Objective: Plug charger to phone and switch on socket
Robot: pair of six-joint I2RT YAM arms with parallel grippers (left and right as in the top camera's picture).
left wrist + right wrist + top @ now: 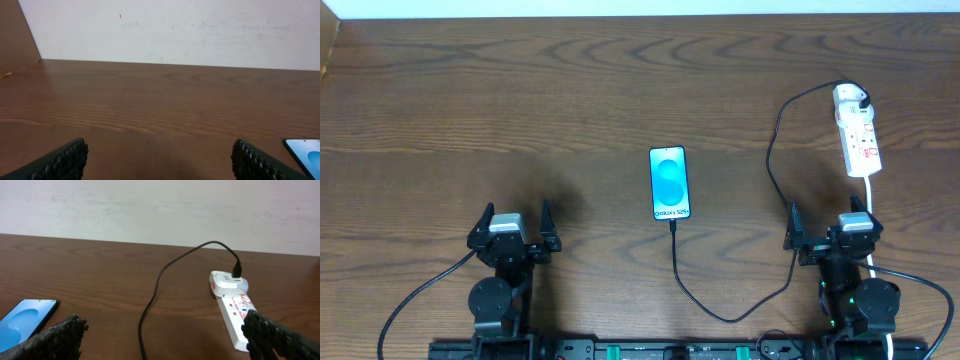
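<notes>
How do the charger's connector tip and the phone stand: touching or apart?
Touching. The overhead view shows the charger's tip meeting the near short edge of the phone, with no gap between them. How deeply it is seated cannot be told.

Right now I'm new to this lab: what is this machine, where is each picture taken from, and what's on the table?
Two robot arms sit at a table. One picture looks straight down; the other two come from cameras on the wrists, with ribbed fingers at the bottom corners. The left gripper and right gripper are open and hold nothing. On it lie a blue-screened phone, a white socket strip, and a black charger cable running from its plug in the strip to the phone's bottom edge.
</notes>
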